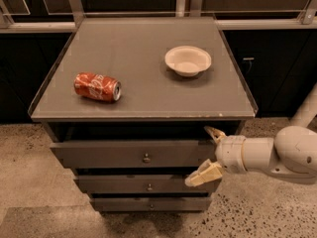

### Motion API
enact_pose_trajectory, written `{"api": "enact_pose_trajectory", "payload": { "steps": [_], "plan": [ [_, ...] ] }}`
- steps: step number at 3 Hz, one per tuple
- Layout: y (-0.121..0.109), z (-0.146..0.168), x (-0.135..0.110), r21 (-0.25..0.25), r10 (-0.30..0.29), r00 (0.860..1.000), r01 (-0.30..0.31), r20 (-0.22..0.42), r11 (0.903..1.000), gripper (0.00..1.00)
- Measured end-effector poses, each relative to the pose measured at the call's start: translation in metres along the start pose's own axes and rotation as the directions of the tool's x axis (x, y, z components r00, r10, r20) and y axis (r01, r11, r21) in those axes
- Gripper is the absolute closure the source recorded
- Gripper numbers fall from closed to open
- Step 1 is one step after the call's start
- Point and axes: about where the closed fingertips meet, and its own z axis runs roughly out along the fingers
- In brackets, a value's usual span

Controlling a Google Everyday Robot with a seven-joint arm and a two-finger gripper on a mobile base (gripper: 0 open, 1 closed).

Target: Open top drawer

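Note:
The top drawer [114, 153] is the widest of three dark grey drawers under the cabinet top, with a small round metal knob [146, 158] at its centre. It stands slightly out from the cabinet frame. My gripper [203, 155] is open in front of the drawer's right end, to the right of the knob. One tan finger [214, 133] is up near the drawer's top edge, and the other finger [202, 175] is down near the middle drawer [124, 184]. The white arm [277, 155] reaches in from the right.
A red soda can [97, 87] lies on its side on the grey cabinet top [143, 68], left of centre. A white bowl [187, 60] stands at the right rear. The bottom drawer [148, 204] sits lowest. Speckled floor [29, 182] surrounds the cabinet; dark cabinets stand behind.

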Motion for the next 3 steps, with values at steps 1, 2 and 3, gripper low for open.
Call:
{"api": "enact_pose_trajectory", "payload": {
  "steps": [1,2,3],
  "plan": [
    [-0.004,0.024,0.005,-0.043,0.017,1.0,-0.016,0.024,0.9989,0.0],
    [-0.009,0.045,0.004,-0.081,0.019,0.999,-0.016,0.034,0.9966,0.0],
    [-0.022,0.069,-0.005,-0.122,-0.014,1.0,0.015,0.013,0.9924,0.0]
  ]
}}
